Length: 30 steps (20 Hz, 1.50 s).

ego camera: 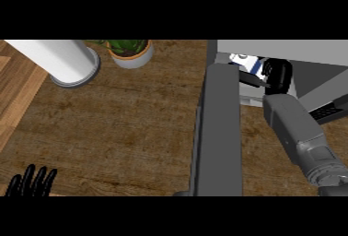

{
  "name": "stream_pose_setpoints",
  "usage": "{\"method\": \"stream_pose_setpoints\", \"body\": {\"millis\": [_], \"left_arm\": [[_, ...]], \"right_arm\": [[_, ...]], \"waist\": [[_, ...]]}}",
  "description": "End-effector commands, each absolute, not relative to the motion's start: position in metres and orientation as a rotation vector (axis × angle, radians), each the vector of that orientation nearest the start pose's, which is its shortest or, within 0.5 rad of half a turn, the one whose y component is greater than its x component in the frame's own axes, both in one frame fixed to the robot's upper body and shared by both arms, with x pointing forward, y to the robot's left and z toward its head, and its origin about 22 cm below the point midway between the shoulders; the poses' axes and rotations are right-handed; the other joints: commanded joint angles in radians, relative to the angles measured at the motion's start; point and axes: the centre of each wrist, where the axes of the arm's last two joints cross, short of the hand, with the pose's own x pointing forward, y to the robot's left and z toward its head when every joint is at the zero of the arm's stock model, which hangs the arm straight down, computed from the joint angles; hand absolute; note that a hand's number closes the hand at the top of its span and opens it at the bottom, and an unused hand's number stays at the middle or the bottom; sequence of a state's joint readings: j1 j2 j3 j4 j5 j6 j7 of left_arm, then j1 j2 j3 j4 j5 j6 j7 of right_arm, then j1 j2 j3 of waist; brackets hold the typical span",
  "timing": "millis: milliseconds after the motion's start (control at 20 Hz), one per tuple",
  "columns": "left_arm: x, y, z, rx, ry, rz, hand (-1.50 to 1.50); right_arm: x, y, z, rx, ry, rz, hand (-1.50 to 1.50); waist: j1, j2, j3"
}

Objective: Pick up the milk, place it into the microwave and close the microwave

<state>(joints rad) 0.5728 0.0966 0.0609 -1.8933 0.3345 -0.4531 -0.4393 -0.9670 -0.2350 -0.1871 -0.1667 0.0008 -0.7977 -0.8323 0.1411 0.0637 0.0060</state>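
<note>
Sitting inside the microwave (299,48) cavity at the view's 1 o'clock, the milk (242,58) shows only as a white-and-blue patch under the cabinet's upper edge; its long axis cannot be judged. The right hand (277,73) is in the cavity with it, the carton lying at roughly 10 o'clock from the hand and just beside it. Whether that hand is grasping the carton or is free of it cannot be told, since contact is hidden. The placing step appears done or nearly so; closing remains. The microwave door (221,138) stands open as a long grey slab running from 12 to 6 o'clock down the middle of the view, just beside the right forearm at its 9 o'clock. In my judgement the forearm, which lies across the opening, must withdraw toward 5 o'clock before the door can swing. The right arm is far nearer the door. The left hand (31,182) rests at 7 o'clock, fingers straight and released, well apart. Beyond the door's 9 o'clock side the counter (122,129) offers open wood, with a white cylinder (58,55) and potted plant (130,54) near 11 o'clock.
</note>
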Motion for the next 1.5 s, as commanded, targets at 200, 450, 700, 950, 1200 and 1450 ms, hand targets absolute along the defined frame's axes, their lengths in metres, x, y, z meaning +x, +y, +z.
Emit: {"method": "stream_pose_setpoints", "body": {"millis": [200,450,700,950,1200,1450], "left_arm": [[0.104,0.295,-0.005,-0.319,-1.879,0.087,-1.50],[0.107,0.296,0.000,-0.323,-1.906,0.056,-1.50],[0.114,0.296,-0.003,-0.324,-1.895,0.047,-1.50],[0.115,0.303,-0.007,-0.317,-1.882,0.044,-1.50],[0.120,0.295,-0.013,-0.313,-1.879,0.061,-1.50],[0.126,0.301,-0.008,-0.329,-1.907,0.041,-1.50]], "right_arm": [[0.423,-0.249,0.009,-1.157,-1.867,0.056,1.50],[0.373,-0.301,-0.051,-1.512,-1.388,0.137,-1.50],[0.368,-0.303,-0.056,-1.579,-1.291,0.130,-1.50],[0.409,-0.246,-0.017,-1.220,-1.636,0.408,-1.50],[0.413,-0.230,-0.014,-1.093,-1.675,0.453,-1.50],[0.408,-0.201,-0.025,-0.962,-1.682,0.474,-1.50]], "waist": [[0.006,0.007,0.001],[0.036,0.034,-0.011],[0.054,0.033,-0.007],[0.066,0.015,0.001],[0.037,0.010,0.002],[0.036,0.011,0.002]]}}
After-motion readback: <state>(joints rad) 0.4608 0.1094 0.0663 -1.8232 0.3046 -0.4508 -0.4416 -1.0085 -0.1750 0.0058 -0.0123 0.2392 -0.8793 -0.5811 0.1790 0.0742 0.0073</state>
